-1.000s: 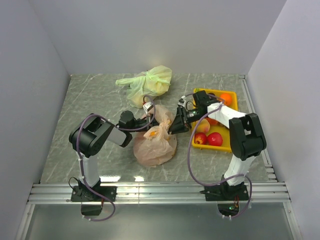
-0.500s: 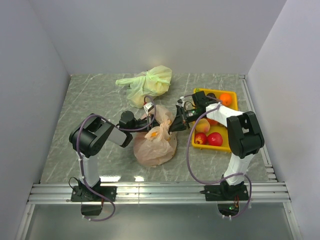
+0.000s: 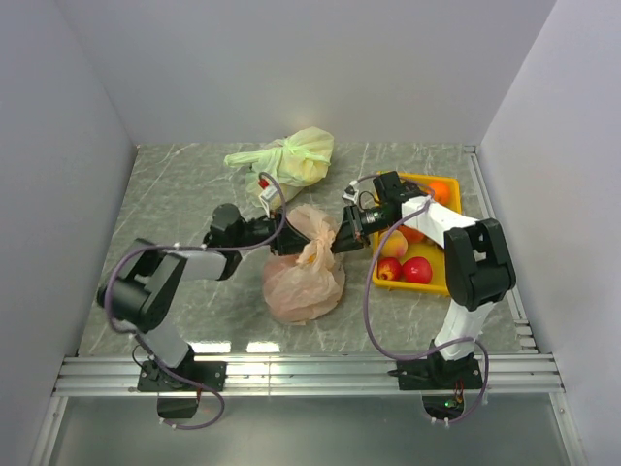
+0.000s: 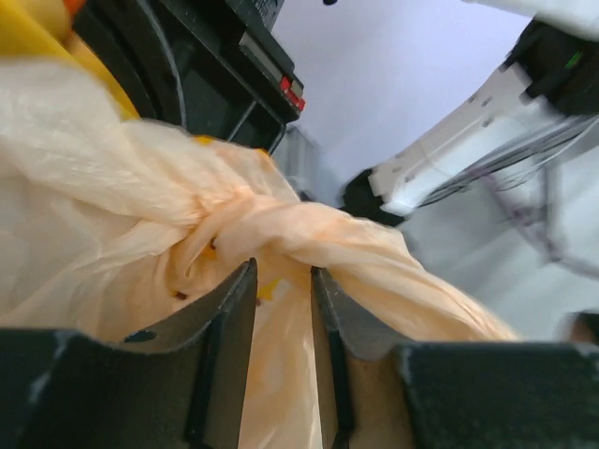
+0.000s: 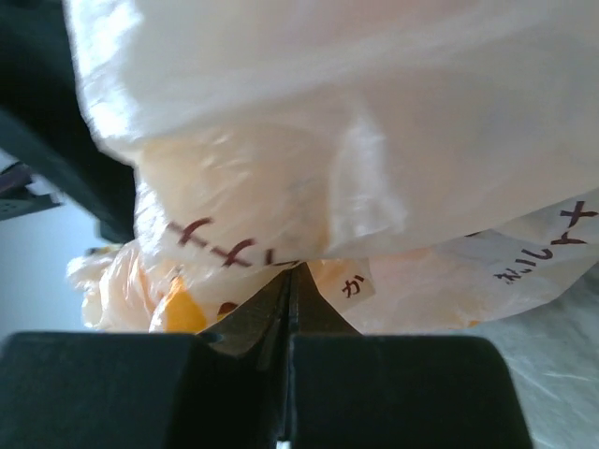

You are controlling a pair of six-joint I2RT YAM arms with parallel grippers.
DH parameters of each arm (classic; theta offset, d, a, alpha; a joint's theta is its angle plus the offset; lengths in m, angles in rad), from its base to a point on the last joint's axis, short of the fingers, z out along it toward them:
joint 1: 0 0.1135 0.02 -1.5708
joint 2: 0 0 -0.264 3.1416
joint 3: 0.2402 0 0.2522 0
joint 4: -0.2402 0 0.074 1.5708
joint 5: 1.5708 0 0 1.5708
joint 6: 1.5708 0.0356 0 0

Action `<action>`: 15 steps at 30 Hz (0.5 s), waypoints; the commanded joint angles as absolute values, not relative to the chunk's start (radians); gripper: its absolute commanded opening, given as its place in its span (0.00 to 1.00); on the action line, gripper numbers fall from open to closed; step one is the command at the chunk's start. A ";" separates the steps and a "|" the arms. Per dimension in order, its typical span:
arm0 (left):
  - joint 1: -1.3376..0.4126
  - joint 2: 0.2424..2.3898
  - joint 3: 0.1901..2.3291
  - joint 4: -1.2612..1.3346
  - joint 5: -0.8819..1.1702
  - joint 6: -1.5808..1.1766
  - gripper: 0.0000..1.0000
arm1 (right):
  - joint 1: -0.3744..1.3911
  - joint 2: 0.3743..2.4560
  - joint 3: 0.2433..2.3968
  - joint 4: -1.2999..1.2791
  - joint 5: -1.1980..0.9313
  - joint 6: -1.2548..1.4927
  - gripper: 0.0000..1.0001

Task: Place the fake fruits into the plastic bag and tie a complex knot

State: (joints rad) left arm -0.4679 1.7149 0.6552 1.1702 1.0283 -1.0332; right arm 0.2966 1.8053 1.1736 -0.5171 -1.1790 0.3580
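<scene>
Left gripper (image 4: 281,273) has its jaws slightly apart, and the bag's (image 4: 112,187) twisted strand crosses just past the tips, running from 10 o'clock down to 4 o'clock. Right gripper (image 5: 288,273) has its jaws pressed together under the film, and I can't tell whether any is caught. From above the bag sits mid-table, neck up at 12, left jaws at its 9, right at its 3, about equally near, with fruits (image 3: 417,269) waiting in the tray (image 3: 412,287).

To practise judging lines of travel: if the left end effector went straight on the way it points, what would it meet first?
The left end effector would first meet the twisted neck of the orange bag, just past its parted fingers. How near is hard to judge.
</scene>
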 commanded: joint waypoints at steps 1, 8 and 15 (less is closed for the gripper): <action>-0.430 1.579 0.696 0.892 1.080 -0.620 0.36 | 0.293 1.737 1.235 -0.561 -1.115 0.261 0.00; -0.293 1.457 0.877 -0.034 1.146 0.020 0.40 | 0.293 1.706 1.261 -0.592 -1.069 0.195 0.00; -0.265 1.448 1.179 -0.867 0.988 0.537 0.48 | 0.302 1.684 1.276 -0.632 -1.029 0.147 0.00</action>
